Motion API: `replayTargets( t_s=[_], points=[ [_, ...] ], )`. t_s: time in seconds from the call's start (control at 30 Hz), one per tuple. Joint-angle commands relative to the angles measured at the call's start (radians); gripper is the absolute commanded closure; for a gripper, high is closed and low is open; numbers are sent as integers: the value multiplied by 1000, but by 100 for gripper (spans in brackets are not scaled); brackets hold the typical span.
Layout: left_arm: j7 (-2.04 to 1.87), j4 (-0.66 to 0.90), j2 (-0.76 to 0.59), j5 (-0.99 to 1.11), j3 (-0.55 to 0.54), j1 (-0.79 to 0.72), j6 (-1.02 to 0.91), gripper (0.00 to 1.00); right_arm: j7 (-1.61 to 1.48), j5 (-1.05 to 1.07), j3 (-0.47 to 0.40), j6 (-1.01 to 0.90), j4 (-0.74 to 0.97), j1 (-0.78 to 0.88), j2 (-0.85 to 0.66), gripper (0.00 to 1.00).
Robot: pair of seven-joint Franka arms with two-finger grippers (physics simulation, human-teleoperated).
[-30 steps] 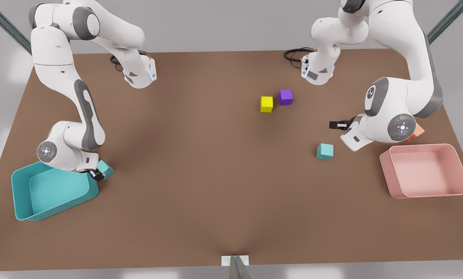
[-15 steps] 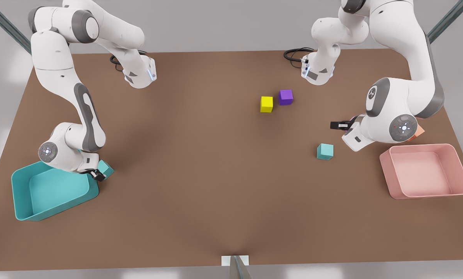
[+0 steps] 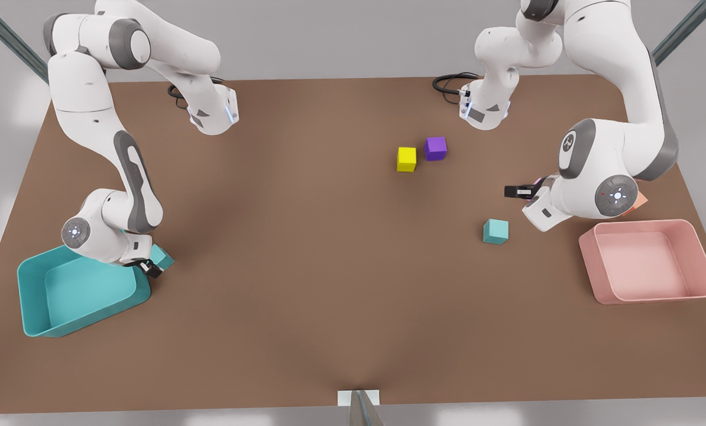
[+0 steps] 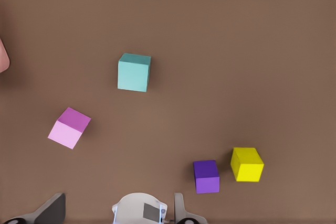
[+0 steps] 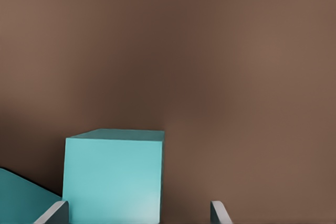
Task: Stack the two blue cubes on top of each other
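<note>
two blue cubes sit well apart on the table (image 3: pixel 305 284): one (image 3: pixel 495 231) out in the open on the front view's right, the other (image 3: pixel 161 256) just beside the teal bin (image 3: pixel 51 322) on the front view's left. the right hand (image 3: pixel 150 267) is down at that second cube; over the last second its arm has shifted only slightly, the elbow easing over while the hand stayed low by the bin's corner. in the right wrist view the cube (image 5: pixel 113 177) stands between two grey fingertips (image 5: pixel 52 214) that are spread wider than the cube, one just beside its face and the other clear of it, so nothing is pinched yet.

the left hand (image 3: pixel 521 190) hangs near the other cube with a pink cube (image 4: pixel 69 127) under it; its arm has barely drifted and seems to wait. its fingers (image 4: pixel 50 211) look spread at the edge of the left wrist view, with the blue cube (image 4: pixel 134 72), a purple cube (image 4: pixel 206 176) and a yellow cube (image 4: pixel 247 164) beyond.

both cubes lie where they did a second ago, so i judge the grasp is only being lined up. closing comes next, and the bin wall so close could catch a finger.
</note>
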Motion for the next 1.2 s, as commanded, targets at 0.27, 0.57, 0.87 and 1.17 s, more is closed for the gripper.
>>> replayTargets(
  t_s=[0.27, 0.57, 0.87, 1.17],
  points=[
    [0, 0, 3, 0, 0, 1, -2, 0, -19, -1, 0, 19, -7, -5, 8, 0],
    [0, 0, 6, 0, 0, 4, 3, 0, -25, -1, 0, 12, -6, -11, 2, 0],
    [6, 0, 6, 0, 0, 10, 1, 0, -21, -3, 0, 10, -6, -9, 1, 0],
    [6, 0, 13, 0, 0, 15, 3, 0, -15, -1, 0, 1, -6, -8, -1, 0]
  ],
)
